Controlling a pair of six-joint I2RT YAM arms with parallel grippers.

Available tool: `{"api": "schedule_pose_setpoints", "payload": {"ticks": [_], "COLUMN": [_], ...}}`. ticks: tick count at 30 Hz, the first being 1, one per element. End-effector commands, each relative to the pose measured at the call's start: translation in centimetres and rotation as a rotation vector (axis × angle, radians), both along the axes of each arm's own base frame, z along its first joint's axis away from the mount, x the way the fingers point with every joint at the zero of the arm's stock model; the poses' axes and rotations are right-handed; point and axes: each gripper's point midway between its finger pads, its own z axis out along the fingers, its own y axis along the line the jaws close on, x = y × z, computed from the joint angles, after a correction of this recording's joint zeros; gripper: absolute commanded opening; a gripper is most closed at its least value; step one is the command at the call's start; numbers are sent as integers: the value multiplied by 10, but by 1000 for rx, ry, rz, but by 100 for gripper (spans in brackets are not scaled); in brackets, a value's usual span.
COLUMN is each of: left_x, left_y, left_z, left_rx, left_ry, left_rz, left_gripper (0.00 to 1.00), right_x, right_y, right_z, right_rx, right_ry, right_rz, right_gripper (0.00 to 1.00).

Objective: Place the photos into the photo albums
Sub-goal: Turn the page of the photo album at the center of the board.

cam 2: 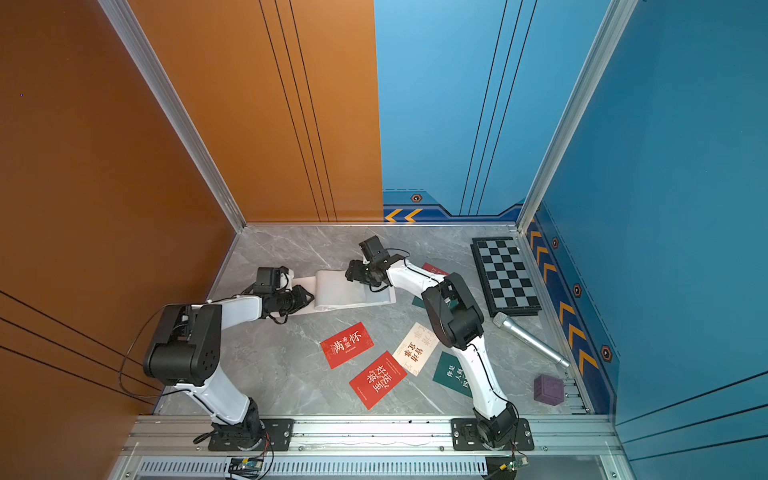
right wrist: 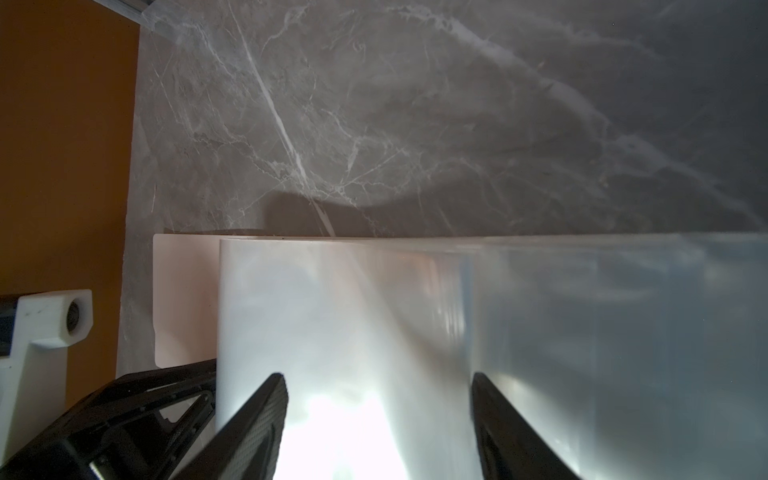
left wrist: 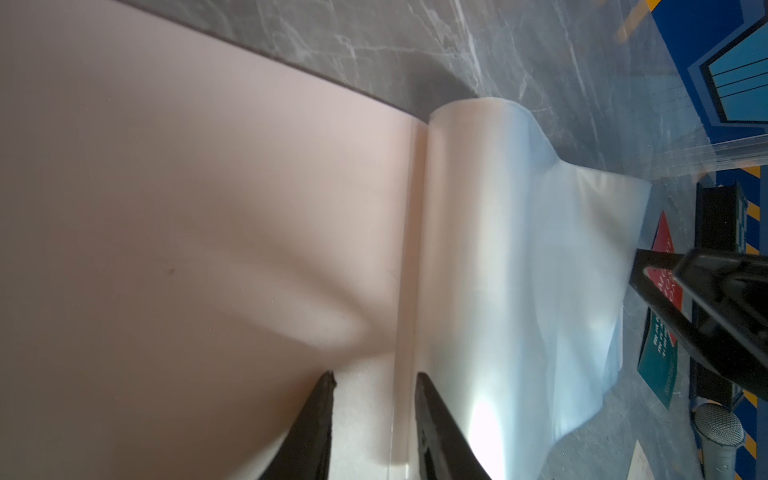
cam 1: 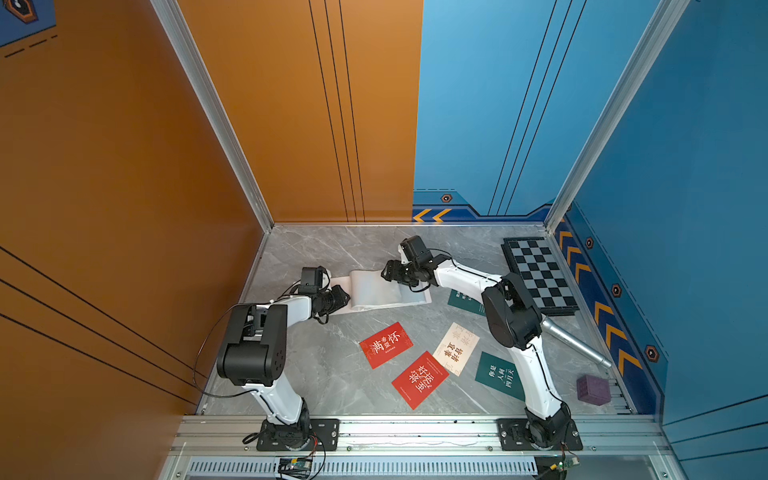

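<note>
Left tool (left wrist: 374,378) is standing partly open, its tips resting on the album (cam 1: 374,291), one on the cover (left wrist: 208,208) and one against the clear sleeves (left wrist: 498,249), holding nothing that I can see. Right tool (right wrist: 378,378) is gaping wide over those sleeves, gripping nothing.

Nearest the arm bases, both top views are showing four cards lying face up and apart on the grey desk (cam 1: 316,374). They are a red card (cam 1: 419,380), a second red card (cam 1: 386,345), a cream card (cam 1: 456,349) and a green card (cam 1: 496,376) that is running partly under the right arm. Farther back, another green card (cam 1: 463,301) is peeking out from beneath that arm.

Beyond them the album is lying open mid-desk between the two tools, with every visible card lying outside it. Only the left wrist view is showing the pale pink cover buckling beside a tool tip. The sleeves are arching up from the spine in a glossy roll.

Farthest back, a third red card (cam 2: 434,269) is showing past the right arm in a top view and in the left wrist view.
</note>
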Motion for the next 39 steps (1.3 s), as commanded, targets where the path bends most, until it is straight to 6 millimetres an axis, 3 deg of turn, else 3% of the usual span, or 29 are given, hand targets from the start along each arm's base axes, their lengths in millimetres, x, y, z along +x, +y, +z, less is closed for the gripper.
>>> {"api": "schedule_pose_setpoints", "payload": {"ticks": [1,6,11,19,25,35,39], "left_x": [-18,-18,-18,-18,-18,-19,-19], "left_y": [-6,-5,-7,-15,-17,-27,-31], "left_z": [-10,-3,5,6,-2,-24,-26], "left_rx": [-11,2,17,20,10,-37,-40], "left_ry": [73,48,17,10,36,110,116], "left_rz": [-17,-18,-26,-56,-61,-86,-94], "left_gripper": [34,34,33,33,33,31,31], "right_x": [-3,1,4,4,4,-2,-5], "right_y": [0,-19,-29,-29,-38,-15,6], "right_z": [32,44,34,-15,-35,-54,-56], "right_rx": [18,-36,-67,-109,-157,-119,-73], "right_ry": [-68,-123,-113,-9,21,81,103], "right_rz": [5,-48,-73,-71,-79,-39,-9], "right_gripper": [71,72,72,72,72,72,72]}}
